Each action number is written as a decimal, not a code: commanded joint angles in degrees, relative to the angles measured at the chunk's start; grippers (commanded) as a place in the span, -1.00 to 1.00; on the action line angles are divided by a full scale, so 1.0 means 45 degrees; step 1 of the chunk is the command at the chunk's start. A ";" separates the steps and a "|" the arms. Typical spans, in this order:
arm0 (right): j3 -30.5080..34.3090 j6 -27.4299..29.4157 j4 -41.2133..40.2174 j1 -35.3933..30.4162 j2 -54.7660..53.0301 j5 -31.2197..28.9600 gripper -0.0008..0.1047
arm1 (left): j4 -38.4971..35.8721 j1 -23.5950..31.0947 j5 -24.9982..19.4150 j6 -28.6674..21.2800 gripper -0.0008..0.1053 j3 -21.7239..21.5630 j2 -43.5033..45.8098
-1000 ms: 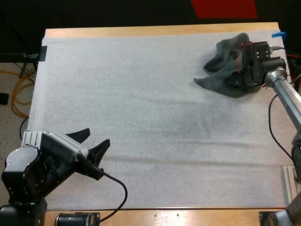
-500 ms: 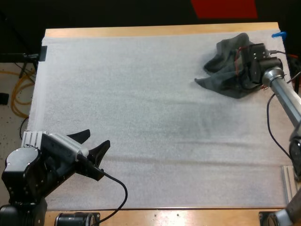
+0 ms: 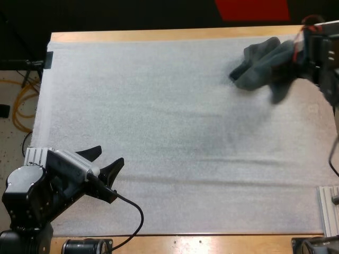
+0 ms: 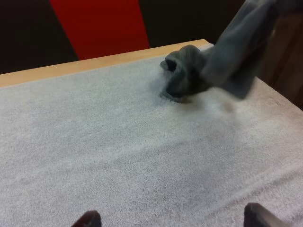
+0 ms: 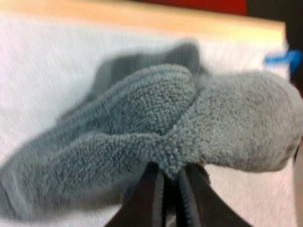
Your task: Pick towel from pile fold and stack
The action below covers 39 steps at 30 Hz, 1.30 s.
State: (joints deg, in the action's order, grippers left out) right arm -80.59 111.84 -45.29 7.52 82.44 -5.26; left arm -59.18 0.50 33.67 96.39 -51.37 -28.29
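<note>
Pinching a fold of the grey-green towel (image 5: 189,127), the right gripper (image 5: 171,182) holds it at the far right corner of the mat (image 3: 159,116).
Its two fingers press the cloth from both sides; the towel hangs raised, another lies crumpled on the mat. The left gripper (image 3: 111,153) hovers over the mat's near left, fingers spread apart, holding nothing.

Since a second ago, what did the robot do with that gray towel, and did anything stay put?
The right tool, shut on the towel, rose and pulled toward the far right corner of the mat. That lifted the whole towel off it. Another towel still lies on the mat. The left tool stayed open in the same place at the near left.
</note>
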 commanded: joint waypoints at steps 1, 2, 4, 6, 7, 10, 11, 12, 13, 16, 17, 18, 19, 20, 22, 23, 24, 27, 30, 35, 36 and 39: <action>-0.0130 0.0238 -0.0136 0.0026 -0.0923 0.0427 -0.99 | 0.0064 -0.0030 -0.0116 0.0027 0.13 -0.0104 0.0036; -0.0130 0.0255 -0.0198 0.0026 -0.1175 0.0652 -0.99 | 0.0064 -0.0030 -0.0116 0.0027 0.13 -0.0104 0.0036; -0.0130 0.0255 -0.0610 0.0026 -0.2131 0.1451 -0.99 | 0.0064 -0.0030 -0.0116 0.0027 0.13 -0.0104 0.0036; -0.0130 0.0255 -0.1161 0.0026 -0.2836 0.2236 -0.99 | 0.0064 -0.0030 -0.0116 0.0027 0.13 -0.0104 0.0036; -0.0130 0.0255 -0.1674 0.0026 -0.3224 0.2743 -0.99 | 0.0064 -0.0030 -0.0116 0.0027 0.13 -0.0104 0.0036; -0.0130 0.0255 -0.3253 0.0026 -0.3944 0.3537 -0.99 | 0.0064 -0.0030 -0.0116 0.0027 0.13 -0.0104 0.0036; -0.0130 0.0255 -0.3648 0.0026 -0.4035 0.3709 -0.99 | 0.0064 -0.0030 -0.0116 0.0027 0.13 -0.0104 0.0036; -0.0130 0.0255 -0.4315 0.0026 -0.4174 0.3928 -0.99 | 0.0064 -0.0030 -0.0116 0.0027 0.13 -0.0104 0.0036; -0.0130 0.0418 -0.4964 0.0026 -0.4273 0.4404 -0.99 | 0.0064 -0.0030 -0.0116 0.0027 0.13 -0.0104 0.0036; -0.0130 0.1207 -0.6499 0.0026 -0.4338 0.6005 -0.99 | 0.0064 -0.0030 -0.0116 0.0027 0.13 -0.0104 0.0036; -0.0108 0.1431 -0.6766 0.0026 -0.4338 0.6238 -0.99 | 0.0064 -0.0030 -0.0116 0.0027 0.13 -0.0104 0.0036; -0.0041 0.1768 -0.7004 0.0026 -0.4316 0.6640 -0.99 | 0.0064 -0.0030 -0.0116 0.0027 0.13 -0.0104 0.0036; 0.0072 0.1974 -0.7059 0.0026 -0.4312 0.6956 -0.99 | 0.0064 -0.0030 -0.0116 0.0027 0.13 -0.0104 0.0036; 0.0122 0.2106 -0.7050 0.0026 -0.4312 0.7235 -0.99 | 0.0064 -0.0030 -0.0116 0.0027 0.13 -0.0104 0.0036; 0.0314 0.2565 -0.7059 0.0026 -0.4217 0.8061 -0.99 | 0.0064 -0.0030 -0.0116 0.0027 0.13 -0.0104 0.0036; 0.0387 0.2652 -0.7023 0.0047 -0.4132 0.8221 -0.99 | 0.0064 -0.0030 -0.0116 0.0027 0.13 -0.0104 0.0036; 0.0482 0.2804 -0.6962 0.0144 -0.3998 0.8448 -0.99 | 0.0064 -0.0030 -0.0116 0.0027 0.13 -0.0104 0.0036; 0.0749 0.3285 -0.6595 0.0836 -0.3398 0.8296 -0.99 | 0.0086 -0.0030 -0.0116 0.0027 0.13 -0.0104 0.0036; 0.0807 0.3212 -0.5666 0.1839 -0.2395 0.7604 -0.99 | 0.0086 -0.0030 -0.0116 0.0027 0.13 -0.0104 0.0036; 0.0807 0.1840 -0.2583 0.3568 -0.0556 0.6915 -0.99 | 0.0086 -0.0030 -0.0116 0.0027 0.13 -0.0104 0.0036; 0.0807 0.1627 -0.1897 0.4059 -0.0073 0.6915 -0.99 | 0.0086 -0.0030 -0.0116 0.0027 0.13 -0.0104 0.0036; 0.0771 0.1151 -0.0234 0.5083 0.1196 0.6875 -0.99 | 0.0086 -0.0030 -0.0116 0.0027 0.13 -0.0104 0.0036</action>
State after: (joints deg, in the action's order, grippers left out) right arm -76.91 117.35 -48.54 29.73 87.52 25.28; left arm -59.18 0.50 33.67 96.39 -51.37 -28.29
